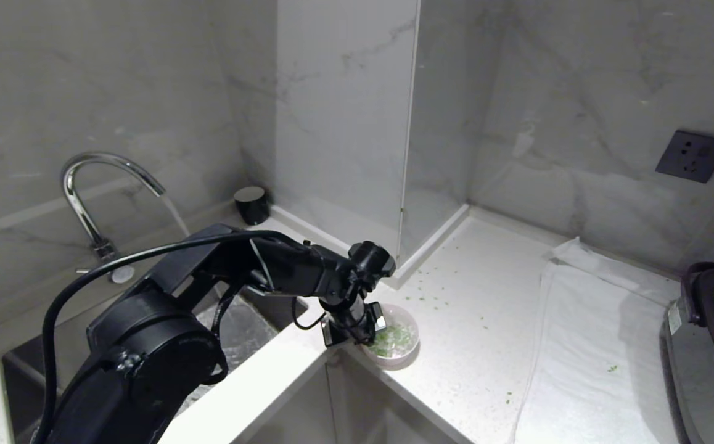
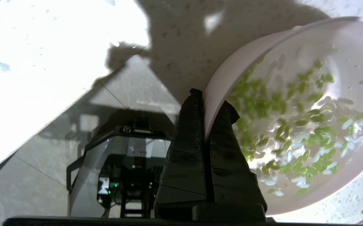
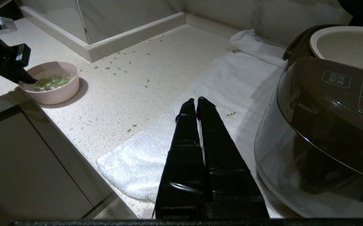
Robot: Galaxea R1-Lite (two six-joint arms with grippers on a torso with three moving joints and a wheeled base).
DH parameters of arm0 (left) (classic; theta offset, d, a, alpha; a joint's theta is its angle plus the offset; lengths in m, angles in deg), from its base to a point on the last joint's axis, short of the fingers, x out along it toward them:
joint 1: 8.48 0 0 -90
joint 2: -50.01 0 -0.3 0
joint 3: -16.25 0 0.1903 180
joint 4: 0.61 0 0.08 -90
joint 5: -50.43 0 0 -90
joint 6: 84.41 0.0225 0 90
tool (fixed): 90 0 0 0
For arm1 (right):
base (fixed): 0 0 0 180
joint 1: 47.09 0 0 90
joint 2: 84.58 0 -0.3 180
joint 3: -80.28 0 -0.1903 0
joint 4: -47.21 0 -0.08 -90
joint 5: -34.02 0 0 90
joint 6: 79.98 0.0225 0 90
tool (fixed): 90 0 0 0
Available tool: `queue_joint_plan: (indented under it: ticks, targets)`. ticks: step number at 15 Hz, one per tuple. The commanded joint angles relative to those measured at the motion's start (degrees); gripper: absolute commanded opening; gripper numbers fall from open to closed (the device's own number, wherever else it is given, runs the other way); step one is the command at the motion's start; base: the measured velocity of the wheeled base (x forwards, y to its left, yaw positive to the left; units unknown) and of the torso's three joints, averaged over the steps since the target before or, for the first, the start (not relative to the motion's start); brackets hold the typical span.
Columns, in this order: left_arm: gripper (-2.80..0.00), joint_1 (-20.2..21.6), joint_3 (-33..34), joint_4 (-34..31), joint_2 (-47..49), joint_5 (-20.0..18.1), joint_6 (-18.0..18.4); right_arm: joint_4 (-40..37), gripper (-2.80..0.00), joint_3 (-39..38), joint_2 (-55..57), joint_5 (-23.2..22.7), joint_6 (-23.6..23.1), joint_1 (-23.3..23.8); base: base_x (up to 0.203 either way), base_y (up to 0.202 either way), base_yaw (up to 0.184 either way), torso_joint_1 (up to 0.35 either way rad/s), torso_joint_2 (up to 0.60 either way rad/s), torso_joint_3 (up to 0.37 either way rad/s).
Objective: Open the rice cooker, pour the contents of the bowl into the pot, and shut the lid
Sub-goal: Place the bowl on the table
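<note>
The pink bowl (image 1: 396, 337) sits upright, mouth up, at the counter's (image 1: 474, 345) inner corner edge, well apart from the rice cooker (image 3: 319, 131). The left gripper (image 2: 211, 103) pinches the bowl's near rim, one finger inside, one outside. Green and white contents (image 2: 294, 131) lie in the bowl. The cooker stands open on the right beside a white towel (image 3: 200, 94), its pot (image 3: 347, 47) exposed. The right gripper (image 3: 195, 102) hangs pressed together, empty, over the towel.

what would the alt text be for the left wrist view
The left gripper is shut on the rim of the bowl, one finger inside and one outside. The bowl holds wet green and white bits and sits on a speckled countertop.
</note>
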Motion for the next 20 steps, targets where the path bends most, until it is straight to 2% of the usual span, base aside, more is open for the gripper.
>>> queue_joint_plan:
  ticks: [1, 3, 6, 7, 8, 20]
  targets:
    - [-2.80, -1.21, -2.79, -1.31, 2.46, 1.57, -0.30, -0.04, -2.80, -0.01, -0.01, -0.02, -0.07, -0.01, 0.000, 0.000, 0.000, 0.000, 0.00, 0.000]
    - [-2.80, -1.93, -5.99, -4.25, 3.88, 1.95, -0.32, -0.04, -2.80, -0.01, 0.02, -0.02, -0.07, -0.01, 0.000, 0.000, 0.000, 0.000, 0.00, 0.000]
    - [-2.80, -2.66, -6.29, -4.53, 4.04, 2.25, -0.19, -0.04, -2.80, -0.01, -0.01, -0.02, -0.07, -0.01, 0.000, 0.000, 0.000, 0.000, 0.00, 0.000]
    - [-1.17, -2.66, -6.28, -4.53, 4.04, 2.33, -0.23, -0.04, -2.80, -0.01, -0.01, -0.02, -0.07, -0.01, 0.000, 0.000, 0.000, 0.000, 0.00, 0.000]
    - [0.00, -2.66, -6.36, -4.53, 4.04, 2.33, -0.31, -0.04, -2.80, -0.01, -0.01, -0.02, -0.07, -0.01, 0.000, 0.000, 0.000, 0.000, 0.00, 0.000]
    - [0.00, -1.68, -5.97, -6.30, -2.06, 2.18, -0.28, -0.04, -2.80, -0.01, -0.01, -0.02, -0.07, -0.01, 0.000, 0.000, 0.000, 0.000, 0.00, 0.000]
